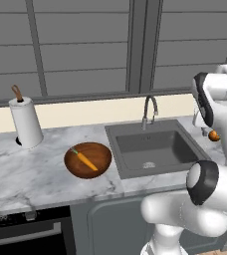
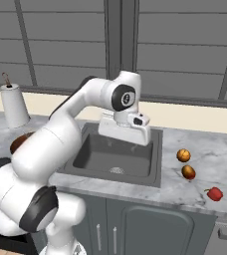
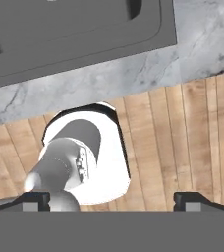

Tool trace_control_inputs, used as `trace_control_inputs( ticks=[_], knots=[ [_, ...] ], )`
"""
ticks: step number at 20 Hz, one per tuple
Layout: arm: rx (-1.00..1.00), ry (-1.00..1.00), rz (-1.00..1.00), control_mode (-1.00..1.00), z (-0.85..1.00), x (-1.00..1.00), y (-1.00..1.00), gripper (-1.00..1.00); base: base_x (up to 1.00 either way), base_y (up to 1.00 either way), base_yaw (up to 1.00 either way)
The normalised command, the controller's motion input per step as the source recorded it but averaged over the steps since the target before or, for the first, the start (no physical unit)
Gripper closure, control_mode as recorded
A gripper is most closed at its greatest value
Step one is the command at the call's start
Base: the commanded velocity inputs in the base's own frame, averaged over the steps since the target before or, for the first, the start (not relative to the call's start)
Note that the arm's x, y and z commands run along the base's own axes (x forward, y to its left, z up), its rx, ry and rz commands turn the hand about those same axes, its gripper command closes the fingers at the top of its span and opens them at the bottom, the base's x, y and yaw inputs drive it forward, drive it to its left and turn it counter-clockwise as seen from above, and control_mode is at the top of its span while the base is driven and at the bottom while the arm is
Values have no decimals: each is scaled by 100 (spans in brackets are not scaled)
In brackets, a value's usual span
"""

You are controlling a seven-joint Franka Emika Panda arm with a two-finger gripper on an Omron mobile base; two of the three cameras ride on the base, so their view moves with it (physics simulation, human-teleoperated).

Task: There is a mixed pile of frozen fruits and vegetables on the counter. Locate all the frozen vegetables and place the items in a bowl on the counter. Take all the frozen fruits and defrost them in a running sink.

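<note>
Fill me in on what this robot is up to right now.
It is sorting frozen produce. The carrot already lies in the wooden bowl left of the sink. Two orange-brown balls and the red piece wait on the counter right of it. The gripper is open, holding nothing.

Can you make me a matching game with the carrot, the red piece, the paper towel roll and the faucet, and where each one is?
Things:
1. carrot
2. red piece
3. paper towel roll
4. faucet

Places:
A. at the back of the sink
B. on the counter, left of the bowl
C. in the bowl
D. on the counter, right of the sink

Pairs: 1-C, 2-D, 3-B, 4-A
</note>
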Motion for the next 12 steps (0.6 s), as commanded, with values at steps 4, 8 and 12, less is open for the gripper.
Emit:
trace_control_inputs(
  ticks=[4, 8, 12],
  knots=[
    [0, 6, -1, -100, -13, 8, -49, -100, 0, 0, 0],
    [0, 5, 0, -100, -17, 37, -56, -100, 0, 0, 0],
    [0, 11, -1, -100, -13, 29, -55, -100, 0, 0, 0]
  ],
)
